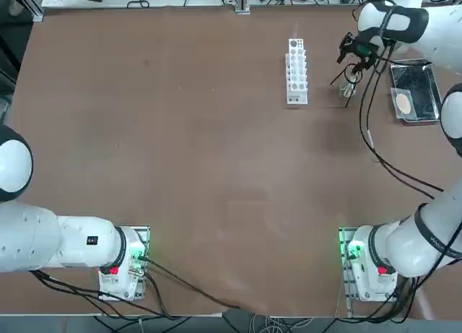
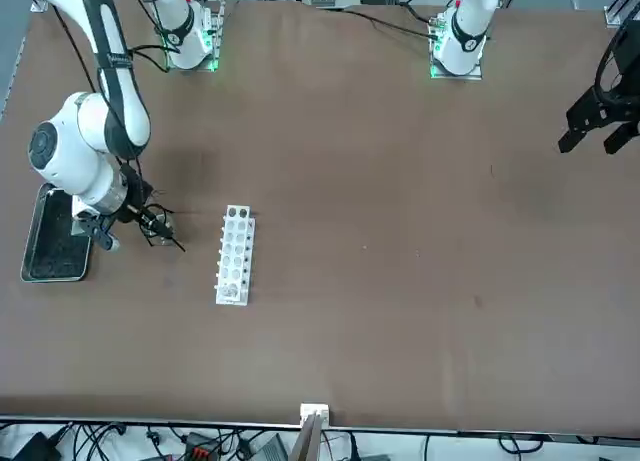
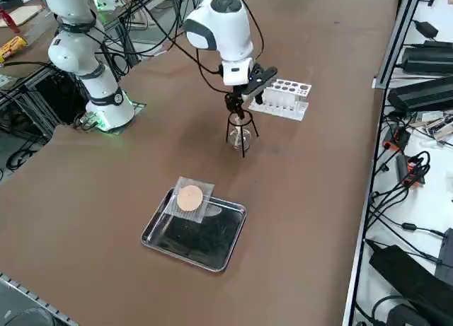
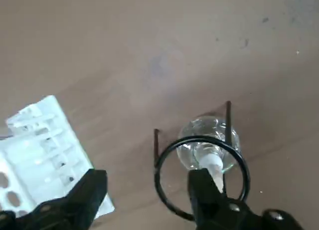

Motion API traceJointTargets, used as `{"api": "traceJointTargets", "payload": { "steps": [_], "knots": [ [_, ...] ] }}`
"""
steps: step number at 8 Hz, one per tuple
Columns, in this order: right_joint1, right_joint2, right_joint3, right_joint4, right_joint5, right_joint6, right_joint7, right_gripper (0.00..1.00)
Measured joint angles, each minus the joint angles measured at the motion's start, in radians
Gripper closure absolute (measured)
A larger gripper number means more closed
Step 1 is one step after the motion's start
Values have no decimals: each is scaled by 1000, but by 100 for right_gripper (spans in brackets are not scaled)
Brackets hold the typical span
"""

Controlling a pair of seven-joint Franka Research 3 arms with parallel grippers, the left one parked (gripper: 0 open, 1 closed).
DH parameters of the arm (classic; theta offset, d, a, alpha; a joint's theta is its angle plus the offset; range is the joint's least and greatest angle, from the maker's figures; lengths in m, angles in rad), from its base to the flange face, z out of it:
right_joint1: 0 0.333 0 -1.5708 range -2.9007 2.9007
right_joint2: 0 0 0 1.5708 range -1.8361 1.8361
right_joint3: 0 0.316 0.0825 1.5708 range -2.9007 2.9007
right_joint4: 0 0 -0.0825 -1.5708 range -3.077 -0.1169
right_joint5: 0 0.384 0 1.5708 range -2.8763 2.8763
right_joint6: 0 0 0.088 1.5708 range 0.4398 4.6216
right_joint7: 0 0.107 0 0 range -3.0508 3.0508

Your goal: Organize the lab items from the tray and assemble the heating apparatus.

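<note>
The glass burner (image 4: 208, 149) stood on the desk (image 1: 180, 167) directly under the right claw (image 4: 147, 190), with the black wire stand (image 4: 199, 175) set over it so that its ring circled the burner's neck. The claw hung just above that ring with its fingers spread apart and nothing between them; one finger showed in front of the ring, but whether it touched the wire could not be told. The white test tube rack (image 3: 283, 98) lay just beside the claw, on the side away from the tray.

The square mesh with its tan disc (image 3: 190, 199) was not yet in place: it leaned on the rim of the metal tray (image 3: 205, 245), well apart from the claw, and the tray held nothing else that could be made out.

By this showing, two of the three pieces were out of the tray and put together. What was left, as it seemed, was to fetch the mesh and lay it flat on the ring.
</note>
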Motion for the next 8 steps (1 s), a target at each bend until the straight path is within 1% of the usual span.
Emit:
{"api": "traceJointTargets", "payload": {
  "steps": [2,3,4,5,6,7,8],
  "knots": [
    [-1,-37,-10,70,0,-102,4,0],
    [-2,-57,-26,107,-11,-167,5,0],
    [-4,-69,-47,145,-78,-245,4,0],
    [-8,-75,-65,177,-191,-315,3,0],
    [-12,-77,-74,189,-296,-351,2,0],
    [-18,-74,-82,189,-382,-362,-14,0],
    [-37,-67,-87,188,-442,-365,-62,0]
  ]
}}
